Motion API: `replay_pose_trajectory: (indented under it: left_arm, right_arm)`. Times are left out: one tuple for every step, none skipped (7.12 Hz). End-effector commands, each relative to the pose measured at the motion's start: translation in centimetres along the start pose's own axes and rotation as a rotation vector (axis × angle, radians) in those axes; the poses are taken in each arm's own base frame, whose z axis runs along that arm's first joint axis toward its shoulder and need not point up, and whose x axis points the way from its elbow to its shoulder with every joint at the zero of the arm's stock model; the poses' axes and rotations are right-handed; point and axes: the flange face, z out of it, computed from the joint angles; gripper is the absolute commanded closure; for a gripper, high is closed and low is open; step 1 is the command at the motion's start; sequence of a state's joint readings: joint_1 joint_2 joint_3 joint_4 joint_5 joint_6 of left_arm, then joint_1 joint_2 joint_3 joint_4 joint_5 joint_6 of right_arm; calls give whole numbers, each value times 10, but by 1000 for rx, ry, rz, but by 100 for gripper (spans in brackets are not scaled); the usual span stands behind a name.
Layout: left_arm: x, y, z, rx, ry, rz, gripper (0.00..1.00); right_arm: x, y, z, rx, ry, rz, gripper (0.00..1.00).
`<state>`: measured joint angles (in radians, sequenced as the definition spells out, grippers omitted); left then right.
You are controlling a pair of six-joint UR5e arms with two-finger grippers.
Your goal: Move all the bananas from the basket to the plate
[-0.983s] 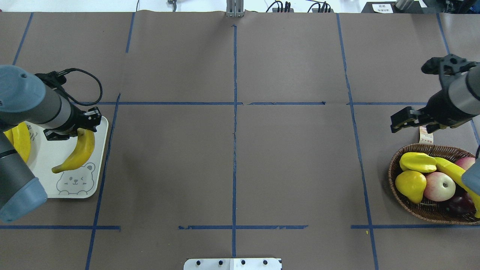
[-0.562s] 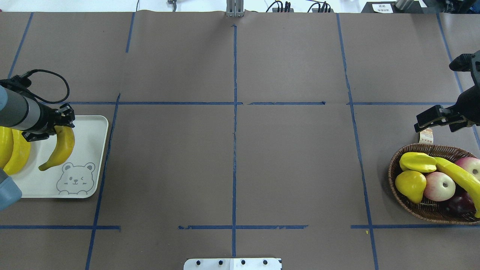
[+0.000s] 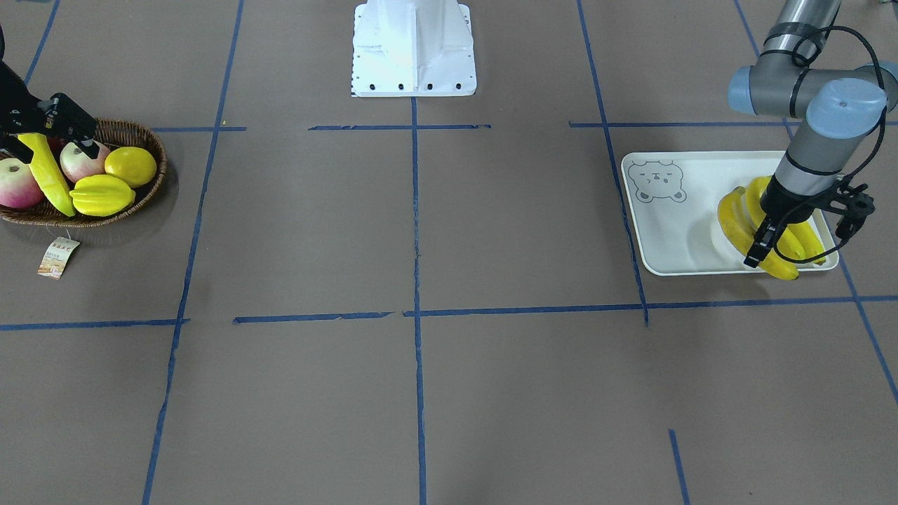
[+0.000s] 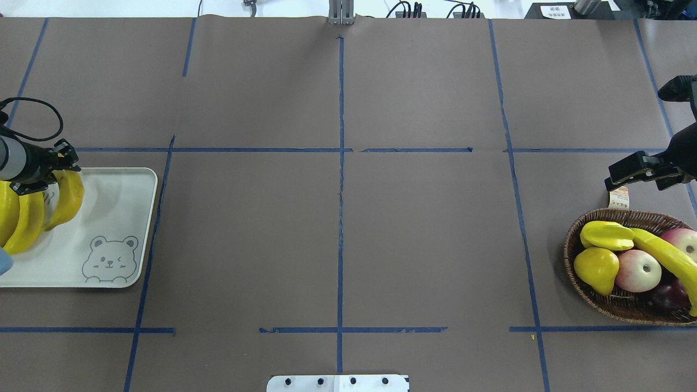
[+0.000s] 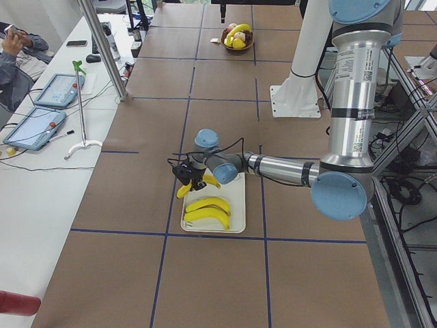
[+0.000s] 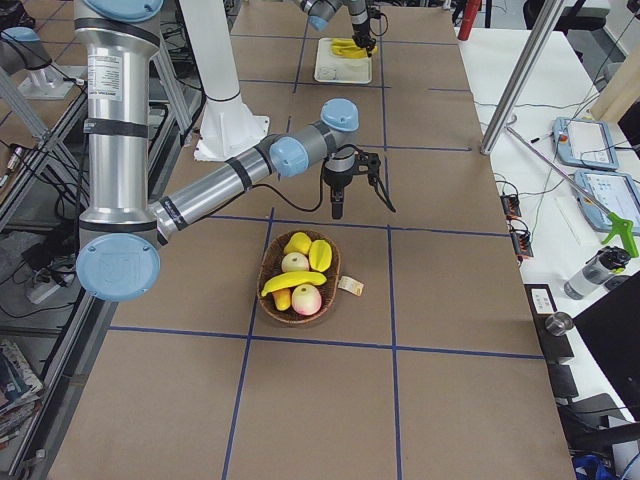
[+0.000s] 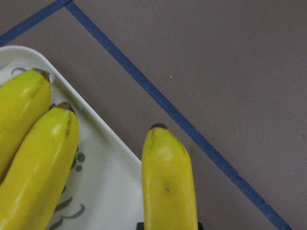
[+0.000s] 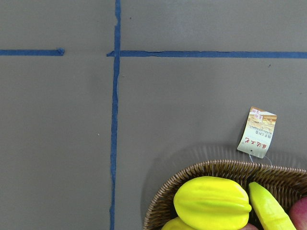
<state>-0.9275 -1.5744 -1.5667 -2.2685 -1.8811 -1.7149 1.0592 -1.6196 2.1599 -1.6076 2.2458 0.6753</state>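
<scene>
My left gripper [image 4: 48, 173] is shut on the top end of a yellow banana [image 4: 68, 198], which hangs over the left part of the off-white bear plate [image 4: 114, 218], close beside two bananas [image 4: 22, 223] lying there. The left wrist view shows the held banana [image 7: 168, 182] at the plate's rim [image 7: 115, 191] next to those two [image 7: 43, 167]. Far right, one banana [image 4: 664, 256] lies across the fruit in the wicker basket [image 4: 569, 245]. My right gripper [image 4: 626, 170] hovers open and empty just beyond the basket's far rim; from the front it [image 3: 59, 119] sits above the basket [image 3: 158, 151].
The basket also holds a starfruit [image 4: 604, 235], a yellow lemon-like fruit [image 4: 596, 268], apples [image 4: 638, 270] and a dark fruit. Its paper tag [image 4: 618, 197] lies on the table. Blue tape lines cross the brown table. A person sits at a side table [image 5: 17, 55].
My left arm carried the banana leftward across the plate, up against the two bananas there. The right gripper drew back to the right, then held still.
</scene>
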Motion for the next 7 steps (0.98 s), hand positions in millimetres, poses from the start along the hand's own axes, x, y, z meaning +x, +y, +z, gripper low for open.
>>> replay_pose_trajectory:
  left_arm:
    - [-12, -5, 0, 4, 1, -18, 74]
    - [-16, -5, 1, 4, -5, -24, 61]
    - [-23, -6, 1, 6, -12, -28, 53]
    - [-29, -8, 2, 5, -10, -28, 39]
    - [-31, -9, 3, 5, 4, -22, 0]
    - [-31, -6, -1, -4, 9, -12, 0]
    - [-22, 2, -11, -40, 25, 2, 0]
  right_arm:
    - [-1, 1, -2, 6, 0, 4, 0]
    - [-1, 1, -3, 7, -1, 3, 0]
    - [-1, 1, -3, 7, -1, 3, 0]
    - [-1, 1, -3, 5, 0, 5, 0]
    - [-1, 1, -3, 4, -1, 5, 0]
    - [0, 1, -1, 2, 1, 7, 0]
    - [-1, 1, -2, 3, 0, 6, 0]
